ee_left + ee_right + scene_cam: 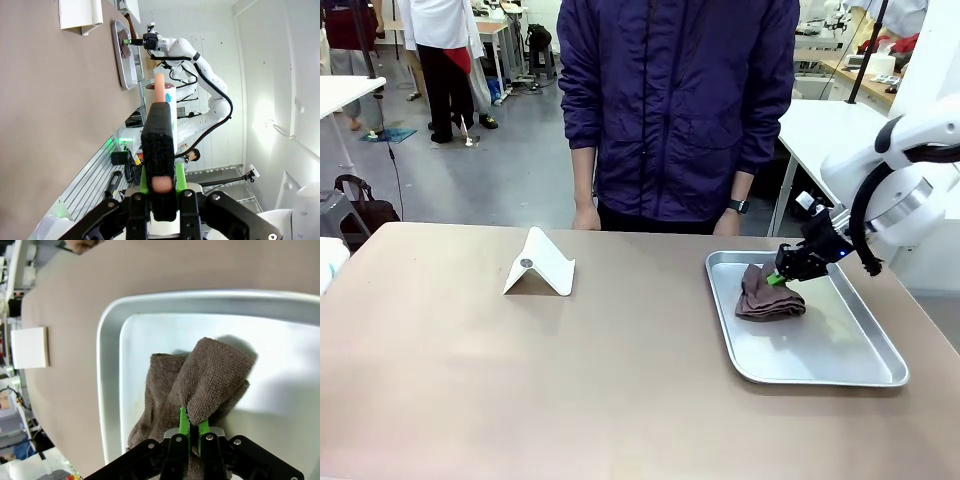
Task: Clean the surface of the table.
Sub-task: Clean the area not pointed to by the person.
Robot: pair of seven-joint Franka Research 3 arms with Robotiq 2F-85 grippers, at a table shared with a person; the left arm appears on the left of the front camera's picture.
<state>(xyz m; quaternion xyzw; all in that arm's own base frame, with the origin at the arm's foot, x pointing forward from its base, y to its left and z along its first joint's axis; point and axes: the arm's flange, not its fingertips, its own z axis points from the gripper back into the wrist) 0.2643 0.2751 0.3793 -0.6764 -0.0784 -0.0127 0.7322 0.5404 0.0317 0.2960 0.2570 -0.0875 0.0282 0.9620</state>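
The robot's right gripper [783, 276] has its green-padded jaws pinched shut on a raised fold of a brown cloth [768, 295], which lies bunched at the far left of a silver tray [840, 335]. The tray sits on the right side of the table [570, 380], whose broad top runs from the near edge across to a person [675, 110] standing at the far side. In its own wrist view, the left gripper [161, 176] is held off the table's side, closed around a pinkish rod [159, 90] with a black sleeve; what that rod is cannot be told.

The step in hand looks to be lifting the cloth out to begin wiping. It would go best if the cloth rises straight up until it clears the tray's raised rim, then travels left and comes down flat, so that a wide patch of fabric meets the tabletop. The grip takes only one fold, so the rest will likely hang and unfurl. A white folded card [540, 265], standing like a small tent left of centre, should be skirted.

The cloth is nubby terry, soft and crumpled. The tray is shiny thin metal with rounded corners and a shallow lip. The tabletop is smooth, matte taupe.
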